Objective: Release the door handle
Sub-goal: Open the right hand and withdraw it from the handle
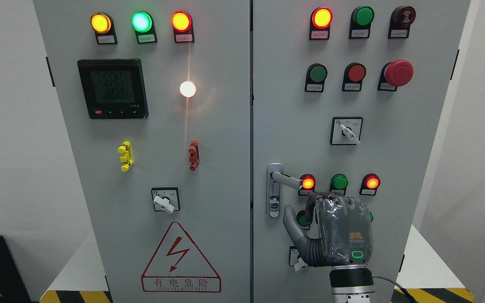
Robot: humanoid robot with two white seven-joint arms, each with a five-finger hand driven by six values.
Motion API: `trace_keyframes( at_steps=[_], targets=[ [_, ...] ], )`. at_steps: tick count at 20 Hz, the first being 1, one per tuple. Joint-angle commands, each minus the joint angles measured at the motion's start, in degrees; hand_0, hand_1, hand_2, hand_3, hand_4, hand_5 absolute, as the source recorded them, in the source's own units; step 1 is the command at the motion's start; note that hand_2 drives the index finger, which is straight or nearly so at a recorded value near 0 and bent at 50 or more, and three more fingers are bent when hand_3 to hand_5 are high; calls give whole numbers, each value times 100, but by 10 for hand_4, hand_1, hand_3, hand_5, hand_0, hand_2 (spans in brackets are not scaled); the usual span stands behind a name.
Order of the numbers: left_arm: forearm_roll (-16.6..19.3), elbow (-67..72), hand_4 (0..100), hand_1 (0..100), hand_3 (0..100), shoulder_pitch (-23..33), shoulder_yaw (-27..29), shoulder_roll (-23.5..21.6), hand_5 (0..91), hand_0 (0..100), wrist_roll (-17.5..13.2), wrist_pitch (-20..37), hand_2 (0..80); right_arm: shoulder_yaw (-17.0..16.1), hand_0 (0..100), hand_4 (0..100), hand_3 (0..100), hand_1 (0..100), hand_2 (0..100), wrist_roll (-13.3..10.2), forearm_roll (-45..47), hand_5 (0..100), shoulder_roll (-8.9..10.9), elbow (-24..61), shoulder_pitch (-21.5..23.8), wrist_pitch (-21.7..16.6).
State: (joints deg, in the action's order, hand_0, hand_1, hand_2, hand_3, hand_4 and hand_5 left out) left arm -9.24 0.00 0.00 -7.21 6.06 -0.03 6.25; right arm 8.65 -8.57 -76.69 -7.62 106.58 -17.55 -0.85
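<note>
Low on the right-hand cabinet door (pixel 394 126), just beside the centre seam, you have the door handle (pixel 286 179). Its backplate runs vertically with a lock cylinder near the bottom, while the lever's long axis lies nearly level, pointing right and tilted slightly downward, its tip just short of a lit red indicator lamp (pixel 308 182).

Your right hand (pixel 337 229) comes up from the bottom edge right of centre, back of the hand toward the camera, palm facing the door. It sits just below the lever's tip and is not wrapped around it. The thumb (pixel 291 223) sticks up and away to the left, clear of the backplate. The other fingers curl away behind the knuckles, closed, but you cannot tell whether they touch the panel.

That hand covers part of a lower row of controls; only slivers of green show at its edges, and a small switch (pixel 299 264) peeks out beside the wrist.
</note>
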Motion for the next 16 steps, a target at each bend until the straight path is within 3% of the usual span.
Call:
trace_keyframes(
  at_steps=[1,7,11,16],
  targets=[
    [2,167,0,556,0,-150,0,0,0,120,3,-1,0,-1049,476,698,698,286,516,-101,328,641,-11,399,472,-783],
    [2,167,0,556,0,-150,0,0,0,120,3,-1,0,-1673,461,526,504,262,324,-57,761,473,15,539,647,-1347],
    [2,167,0,556,0,-158,0,0,0,120,3,-1,0,-2218,447,312,303,262,195,-40,1015,251,6,539,701,-2067],
    [2,167,0,556,0,-150,0,0,0,120,3,-1,0,-2289,439,134,111,258,12,-14,1288,120,24,574,709,-2200]
  ],
)
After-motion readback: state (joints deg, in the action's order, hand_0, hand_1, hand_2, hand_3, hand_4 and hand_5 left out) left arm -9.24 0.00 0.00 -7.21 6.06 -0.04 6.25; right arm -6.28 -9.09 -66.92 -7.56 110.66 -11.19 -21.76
